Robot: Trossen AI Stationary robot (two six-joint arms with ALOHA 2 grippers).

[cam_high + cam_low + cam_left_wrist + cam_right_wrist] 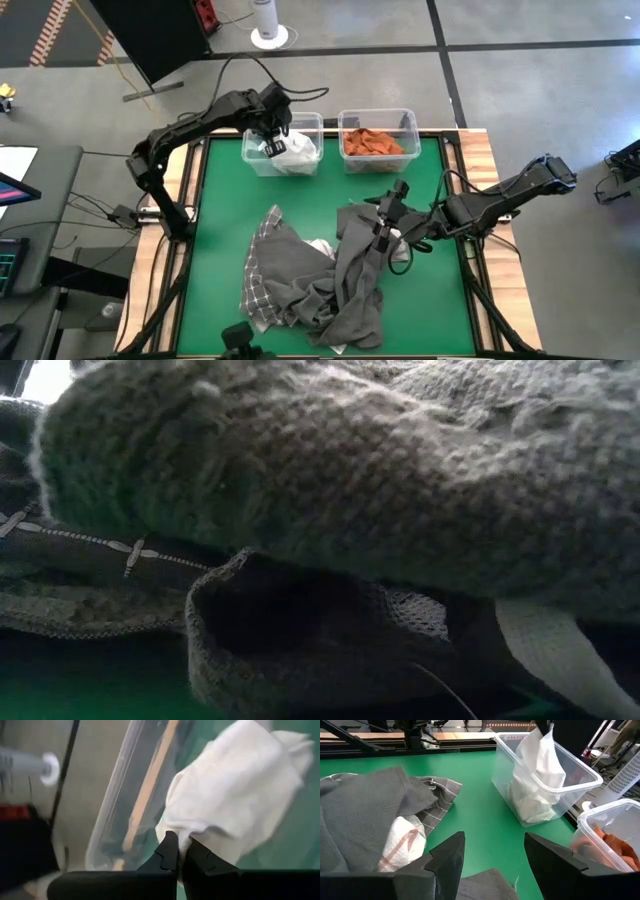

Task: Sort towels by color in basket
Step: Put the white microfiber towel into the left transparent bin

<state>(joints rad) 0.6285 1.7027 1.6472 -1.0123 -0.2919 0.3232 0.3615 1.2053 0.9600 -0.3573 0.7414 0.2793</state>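
Observation:
My left gripper [272,140] [178,851] is over the left clear bin [250,162] at the far edge, shut on a white towel [235,785] [540,755]. More white cloth lies in that bin [532,802]. Orange towels [375,143] fill the right bin [410,120]. A pile of dark grey [360,285], checked [262,270] and white [320,247] towels lies mid-table. My right gripper [385,225] [495,855] stands open over the pile's right side, with grey cloth [365,810] and a white red-striped towel [402,842] in front of it. My left gripper pinches the white towel by a bunched upper edge [186,836] between its two fingertips, coming from above. The towel hangs below the fingers into the left bin, and its lower part [535,795] meets the white cloth lying there.
The two bins stand side by side at the table's far edge. Bare green mat [220,220] shows left of the pile and between pile and bins [480,805]. The low view is filled by grey knit towels [380,480] lying close in front of the camera.

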